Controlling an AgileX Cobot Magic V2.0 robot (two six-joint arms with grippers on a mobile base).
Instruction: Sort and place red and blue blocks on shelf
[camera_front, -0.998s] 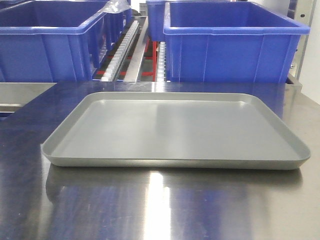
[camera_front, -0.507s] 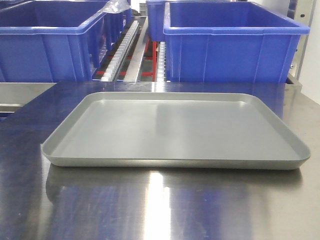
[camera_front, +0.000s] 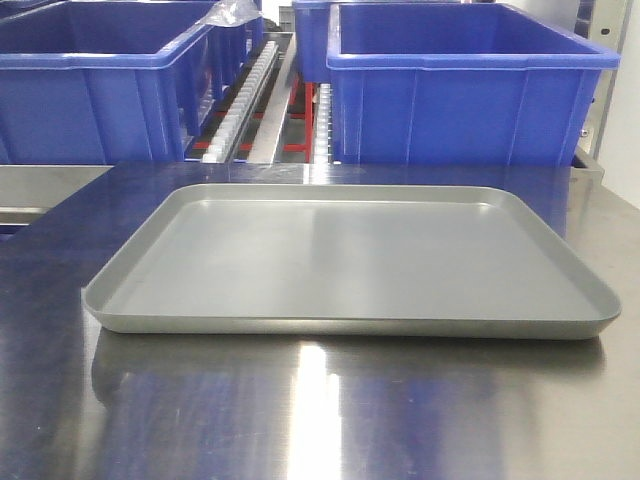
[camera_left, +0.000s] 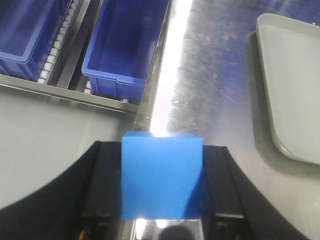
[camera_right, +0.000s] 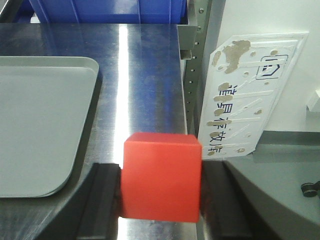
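Observation:
In the left wrist view a bright sky-blue block (camera_left: 162, 172) fills the gap between two black fingers; my left gripper (camera_left: 162, 187) is shut on it, held above the steel tabletop's left edge, near the shelf rail (camera_left: 65, 92). My right gripper (camera_right: 161, 192) is shut on the red block (camera_right: 161, 175), above the tabletop's right edge beside a perforated shelf upright (camera_right: 192, 75). The front view shows the shelf's white roller tracks (camera_front: 262, 90) behind the table, but neither block nor gripper.
A shallow grey tray (camera_front: 350, 325) with nothing on it sits mid-table on the shiny steel tabletop (camera_front: 320, 420). Big dark-blue bins (camera_front: 465, 90) (camera_front: 95, 90) stand on the shelf behind. A white stained placard (camera_right: 250, 95) leans right of the upright.

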